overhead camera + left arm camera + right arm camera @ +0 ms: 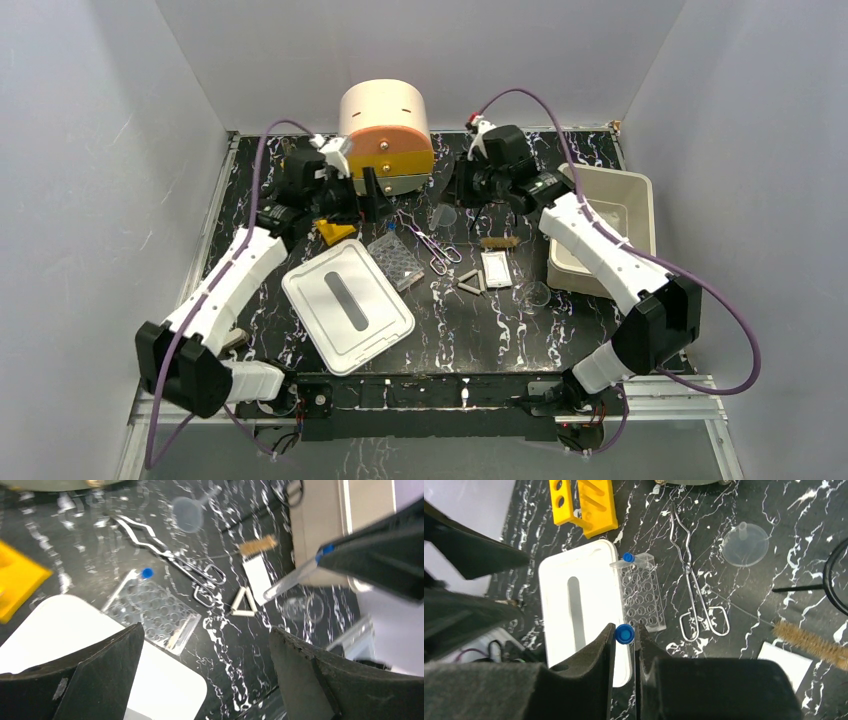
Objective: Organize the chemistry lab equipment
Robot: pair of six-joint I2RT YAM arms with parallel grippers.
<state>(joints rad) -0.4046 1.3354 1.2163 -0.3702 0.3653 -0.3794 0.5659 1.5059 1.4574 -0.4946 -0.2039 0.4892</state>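
Observation:
My right gripper (625,636) is shut on a clear tube by its blue cap (625,633), held above the table; it also shows in the left wrist view (295,577). My left gripper (206,630) is open and empty, in front of the drawer unit (385,125). Below lie a clear well plate (644,600) with a second blue-capped tube (629,558), metal tongs (689,580), a clear funnel (745,545), a brush (811,642), a white triangle (243,602), a white slide (257,575), a clear dish (302,607) and a yellow rack (584,505).
The white lid (345,305) with a grey slot lies front left, right beside the well plate. The white bin (605,225) stands at the right, beside my right arm. A black ring with a rod shows at the right edge of the right wrist view.

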